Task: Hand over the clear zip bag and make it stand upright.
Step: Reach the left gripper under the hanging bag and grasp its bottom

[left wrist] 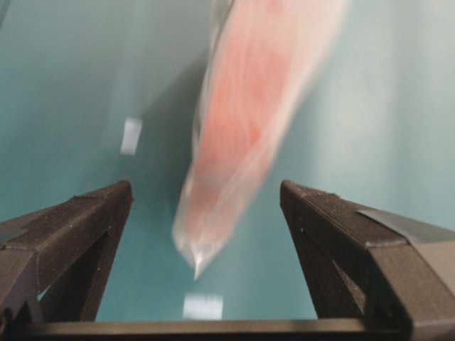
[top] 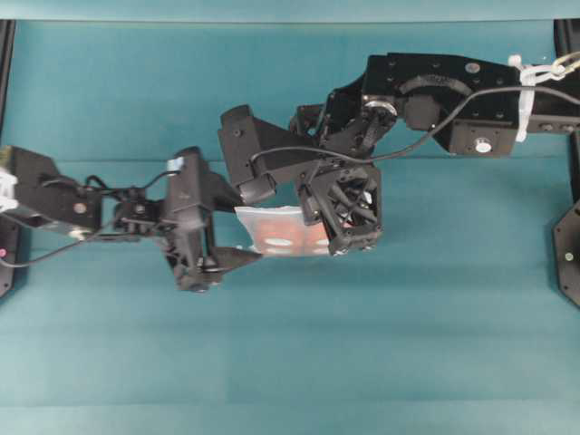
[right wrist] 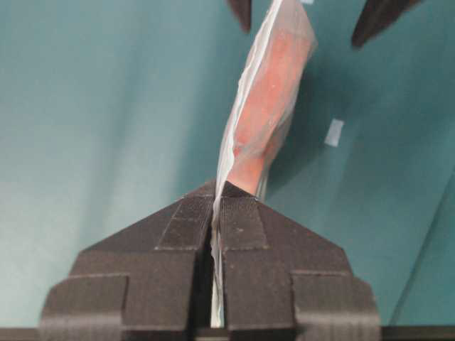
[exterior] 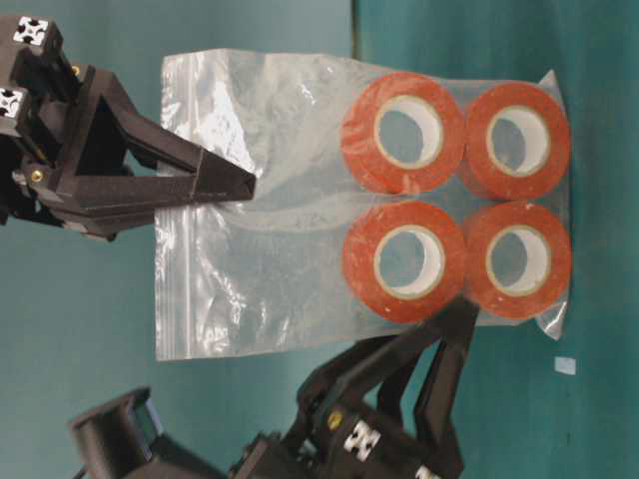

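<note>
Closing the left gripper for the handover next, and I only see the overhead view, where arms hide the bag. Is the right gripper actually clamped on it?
Observer: Yes; the right wrist view shows the right gripper shut on the clear zip bag edge.
Operator: Is the bag between the left fingers?
Observer: Left wrist view: the left gripper is open, the bag's corner between its fingers, touching neither.
Operator: Contents?
Observer: Table-level view: four orange-red tape rolls, bunched opposite the zip strip.

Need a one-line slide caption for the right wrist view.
Right claw shut on the bag, held edge-on above the table; open left claw flanks its far end.
</note>
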Robot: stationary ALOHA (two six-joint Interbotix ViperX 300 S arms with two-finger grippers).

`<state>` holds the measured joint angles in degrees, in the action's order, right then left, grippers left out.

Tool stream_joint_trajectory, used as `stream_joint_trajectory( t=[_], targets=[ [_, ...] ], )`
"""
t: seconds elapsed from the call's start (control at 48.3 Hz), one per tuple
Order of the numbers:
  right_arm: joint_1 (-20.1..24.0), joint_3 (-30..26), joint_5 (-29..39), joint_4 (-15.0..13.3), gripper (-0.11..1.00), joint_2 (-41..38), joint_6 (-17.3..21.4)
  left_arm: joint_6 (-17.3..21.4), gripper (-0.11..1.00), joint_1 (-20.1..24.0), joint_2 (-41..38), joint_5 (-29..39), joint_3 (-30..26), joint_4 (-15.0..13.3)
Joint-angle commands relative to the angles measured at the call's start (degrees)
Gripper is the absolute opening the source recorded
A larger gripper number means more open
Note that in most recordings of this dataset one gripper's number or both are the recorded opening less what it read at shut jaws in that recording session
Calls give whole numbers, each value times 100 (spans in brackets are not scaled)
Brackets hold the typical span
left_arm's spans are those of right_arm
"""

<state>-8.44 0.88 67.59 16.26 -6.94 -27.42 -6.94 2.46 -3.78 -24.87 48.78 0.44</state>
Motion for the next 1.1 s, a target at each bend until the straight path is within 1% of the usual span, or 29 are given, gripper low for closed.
stream_joint_trajectory(
  t=[0.0, 0.186, 0.373, 0.684, 0.808, 0.87, 0.953, 1.036, 1.077],
  targets=[
    [26, -44, -18, 18, 0, 62, 35, 9, 95, 9, -123, -53, -237, 9],
    [26, -44, -44, 18, 0, 62, 35, 123, 95, 18, -422, -62, -475, 9],
    [26, -35, -18, 18, 0, 70, 35, 202, 95, 26, -510, -62, -677, 9],
    [18, 53, -44, 26, 0, 97, 35, 149, 94, 35, -650, -167, -756, 9],
    [26, 70, -53, 26, 0, 105, 35, 167, 91, 35, -650, -290, -756, 9],
    [26, 88, -53, 18, 0, 105, 35, 185, 87, 35, -650, -290, -756, 9],
    [26, 97, -62, 26, 0, 105, 35, 185, 77, 35, -650, -281, -747, 9],
    [26, 97, -79, 18, 0, 105, 35, 202, 63, 35, -659, -272, -738, 9],
    [26, 97, -97, 18, 0, 105, 35, 220, 52, 35, -659, -272, -738, 9]
  ],
)
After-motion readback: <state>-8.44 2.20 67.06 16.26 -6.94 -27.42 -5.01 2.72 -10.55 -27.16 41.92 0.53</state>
